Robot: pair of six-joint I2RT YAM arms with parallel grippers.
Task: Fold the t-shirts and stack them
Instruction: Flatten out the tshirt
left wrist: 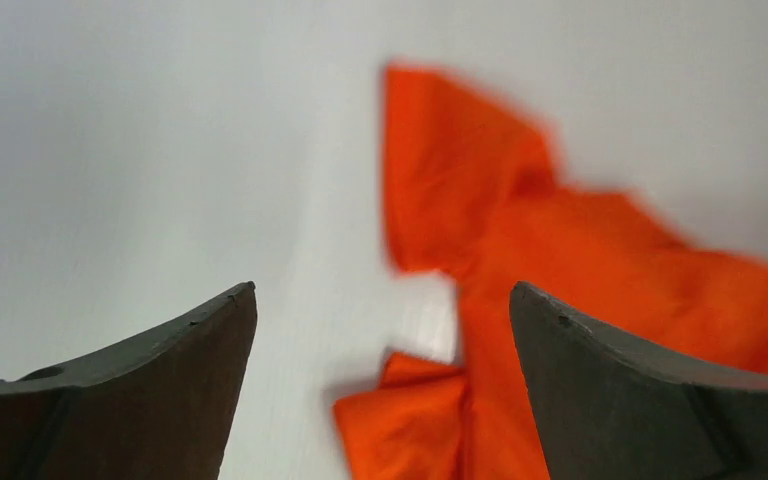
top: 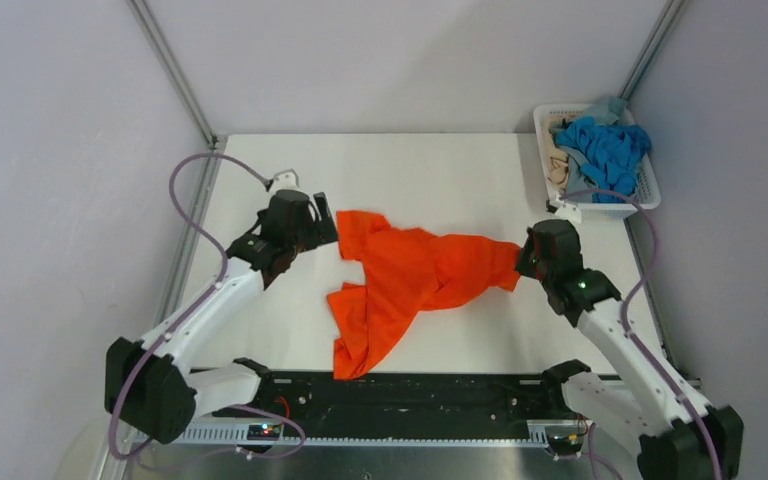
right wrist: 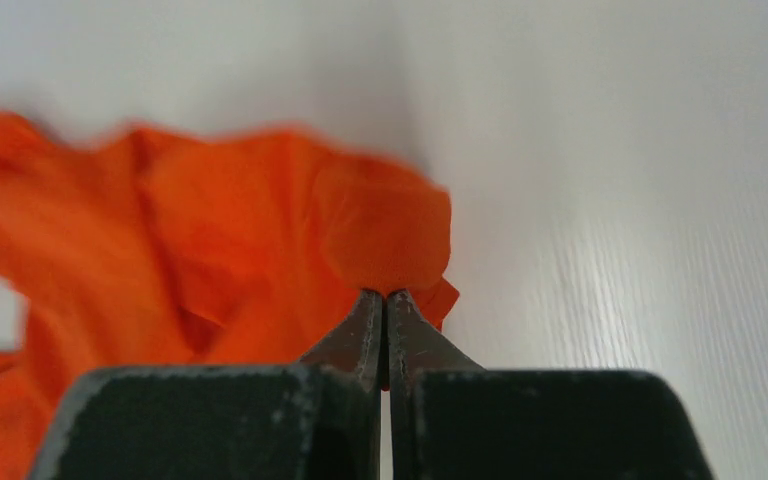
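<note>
The bright orange t-shirt (top: 405, 280) lies crumpled across the middle of the white table. My right gripper (top: 522, 262) is shut on its right end, and the right wrist view shows the cloth (right wrist: 210, 230) bunched at the pinched fingertips of that gripper (right wrist: 386, 295). My left gripper (top: 326, 232) is open and empty, just left of the shirt's upper left corner. In the left wrist view the orange cloth (left wrist: 520, 260) lies below and ahead of that gripper (left wrist: 382, 290), between the spread fingers.
A white slotted basket (top: 648, 190) stands at the back right corner, holding a bright blue t-shirt (top: 605, 150), a grey-blue one and a beige one. Metal frame posts rise at both back corners. The black arm mount runs along the near edge.
</note>
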